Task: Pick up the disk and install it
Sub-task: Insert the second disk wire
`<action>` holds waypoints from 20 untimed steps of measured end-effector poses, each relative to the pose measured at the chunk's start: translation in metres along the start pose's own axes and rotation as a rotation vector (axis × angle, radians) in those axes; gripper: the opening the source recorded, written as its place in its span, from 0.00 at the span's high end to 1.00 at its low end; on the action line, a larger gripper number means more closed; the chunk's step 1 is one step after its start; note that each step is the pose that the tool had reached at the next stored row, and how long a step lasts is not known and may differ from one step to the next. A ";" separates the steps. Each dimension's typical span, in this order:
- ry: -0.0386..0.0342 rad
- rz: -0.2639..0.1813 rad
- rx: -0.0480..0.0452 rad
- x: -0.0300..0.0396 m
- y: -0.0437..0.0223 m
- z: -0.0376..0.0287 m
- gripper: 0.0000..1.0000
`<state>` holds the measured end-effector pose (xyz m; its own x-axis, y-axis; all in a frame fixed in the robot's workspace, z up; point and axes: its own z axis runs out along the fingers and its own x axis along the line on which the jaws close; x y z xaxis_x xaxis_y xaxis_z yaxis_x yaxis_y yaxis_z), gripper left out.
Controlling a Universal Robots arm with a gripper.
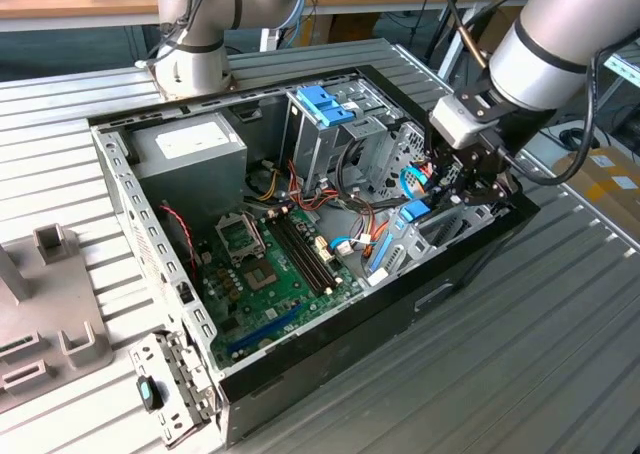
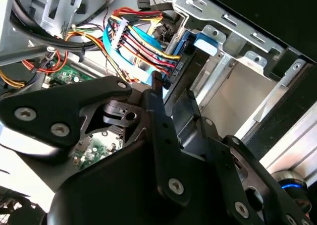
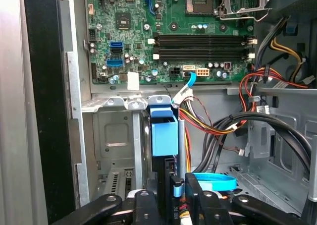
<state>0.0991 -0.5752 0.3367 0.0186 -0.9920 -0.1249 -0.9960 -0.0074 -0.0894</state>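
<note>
Tool (image 3: 174,195) part open around disk (image 3: 165,136), edge-on, long axis running straight ahead from fingers (image 3: 148,205) into drive bay (image 3: 116,140).

One open computer case (image 1: 300,374) lies on one counter (image 1: 540,354). Inside it sits one green motherboard (image 1: 285,274), one grey power-supply box (image 1: 190,149) and one tall metal drive cage (image 1: 335,134) topped by one blue clip (image 1: 322,104). The first wrist view shows four dark memory slots (image 3: 203,46) on the board and two blue connectors (image 3: 115,54) beside them. One disk (image 3: 164,136) with a blue carrier stands on edge in its bay. Two robot arms are in the exterior view: one base (image 1: 195,34) behind the case, and one arm (image 1: 560,44) bearing one gripper (image 1: 470,179).
</note>
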 end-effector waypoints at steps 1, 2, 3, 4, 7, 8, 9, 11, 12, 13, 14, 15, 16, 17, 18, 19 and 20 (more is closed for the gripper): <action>-0.0004 0.000 0.0001 -0.0004 -0.0003 -0.0034 0.64; -0.0010 0.001 0.0001 -0.0011 -0.0008 -0.0086 0.64; -0.0011 0.001 0.0001 -0.0016 -0.0011 -0.0125 0.64; -0.0014 0.001 0.0001 -0.0023 -0.0016 -0.0177 0.64; -0.0016 0.001 0.0001 -0.0036 -0.0023 -0.0247 0.64; -0.0015 0.001 -0.0003 -0.0041 -0.0028 -0.0247 0.64; -0.0011 0.001 -0.0019 -0.0041 -0.0044 -0.0246 0.65; -0.0007 0.003 -0.0189 -0.0038 -0.0181 -0.0232 0.79; -0.0009 0.004 -0.0256 -0.0037 -0.0231 -0.0226 0.85; -0.0009 0.005 -0.0323 -0.0037 -0.0282 -0.0222 0.85; -0.0006 0.005 -0.0381 -0.0036 -0.0329 -0.0218 0.85; -0.0001 0.006 -0.0406 -0.0035 -0.0360 -0.0215 0.85; -0.0001 0.006 -0.0407 -0.0036 -0.0363 -0.0215 0.85; 0.0000 0.006 -0.0407 -0.0035 -0.0369 -0.0215 0.85; 0.0000 0.006 -0.0407 -0.0035 -0.0372 -0.0214 0.85; -0.0001 0.006 -0.0407 -0.0035 -0.0374 -0.0214 0.85; 0.0000 0.006 -0.0407 -0.0035 -0.0376 -0.0214 0.85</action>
<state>0.1346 -0.5741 0.3617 0.0129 -0.9920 -0.1253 -0.9988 -0.0069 -0.0484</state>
